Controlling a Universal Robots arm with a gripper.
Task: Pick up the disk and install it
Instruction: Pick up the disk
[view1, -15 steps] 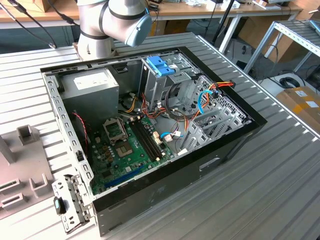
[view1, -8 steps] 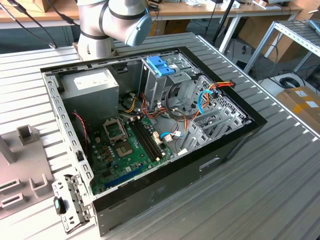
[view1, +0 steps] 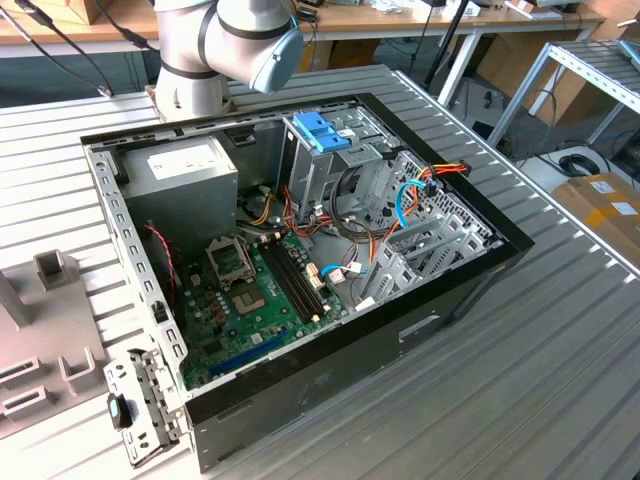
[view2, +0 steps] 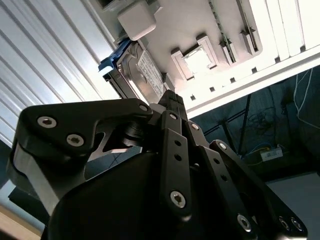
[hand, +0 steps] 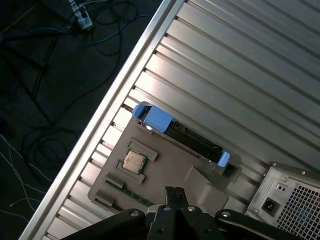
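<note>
Standing disk (hand: 186, 136) beside chip (hand: 134, 161), grey tray (hand: 170, 172)

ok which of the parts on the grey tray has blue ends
The disk, standing on edge at one side of the grey tray, with a blue rail at each end. The square chip lies flat in its pocket, no blue.

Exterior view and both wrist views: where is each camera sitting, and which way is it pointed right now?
Exterior view: off the arm, raised, looking down into the open computer case on the ribbed table; the arm's joint shows beyond it.
First wrist view: on the wrist, looking down past the pincer at the disk standing on edge in a grey plate.
Second wrist view: behind the pincer, looking along it at the disk.
Shared: both wrist views show pincer, disk and plate.
</note>
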